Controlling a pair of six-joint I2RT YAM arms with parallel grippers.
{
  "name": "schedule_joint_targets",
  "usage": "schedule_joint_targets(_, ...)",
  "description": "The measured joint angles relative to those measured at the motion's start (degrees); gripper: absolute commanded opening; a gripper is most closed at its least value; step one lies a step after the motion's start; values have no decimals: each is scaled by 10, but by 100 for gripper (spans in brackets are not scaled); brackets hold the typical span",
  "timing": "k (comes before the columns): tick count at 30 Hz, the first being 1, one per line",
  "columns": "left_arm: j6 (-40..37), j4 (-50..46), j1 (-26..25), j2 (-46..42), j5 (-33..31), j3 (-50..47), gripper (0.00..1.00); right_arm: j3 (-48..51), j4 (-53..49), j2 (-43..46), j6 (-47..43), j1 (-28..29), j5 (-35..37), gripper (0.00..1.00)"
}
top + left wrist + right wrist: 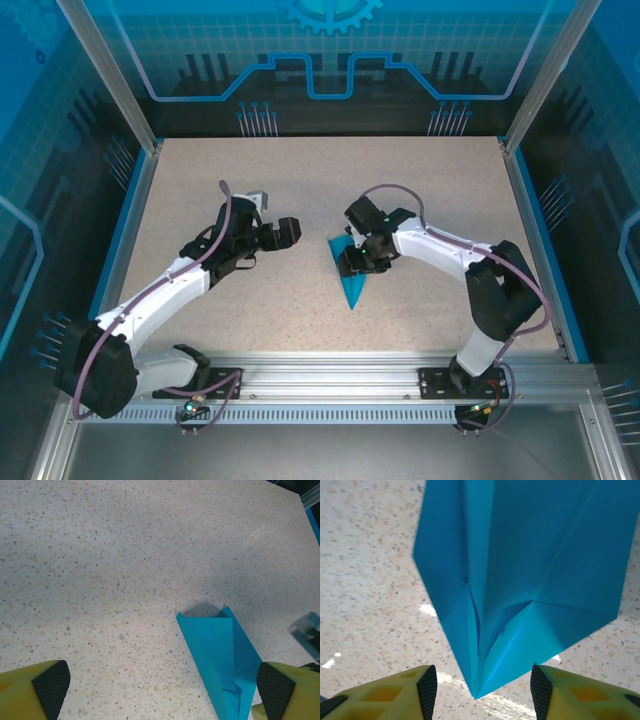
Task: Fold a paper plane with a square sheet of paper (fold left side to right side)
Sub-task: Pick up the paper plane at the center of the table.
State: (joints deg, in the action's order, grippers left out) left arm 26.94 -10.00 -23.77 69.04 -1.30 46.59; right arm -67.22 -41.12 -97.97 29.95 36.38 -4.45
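1. Between the pads of the right claw (482, 692), which stand apart and pinch nothing, sits the pointed tip of the paper plane (520, 555).
2. Left claw (160, 692) is spread wide over the bare counter (100, 555), with the wedge near its right pad.
3. The plane lies mid-counter, nose toward the arms.
4. For a clean fold, pin the right half, lift the left edge and match the edges before creasing.

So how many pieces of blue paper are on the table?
1: a folded blue paper wedge lying near the middle of the table, right by the right gripper, whose fingers stand apart. No other sheet is visible, though a scrap could be hidden.
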Motion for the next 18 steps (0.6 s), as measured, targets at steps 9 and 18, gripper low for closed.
schedule_joint_targets(9,0,0,0,-3,0,-7,99,-9,2,-51,2,0,-5,45)
schedule_joint_targets(18,1,0,0,-3,0,-7,99,-22,4,-88,6,5,-4,41)
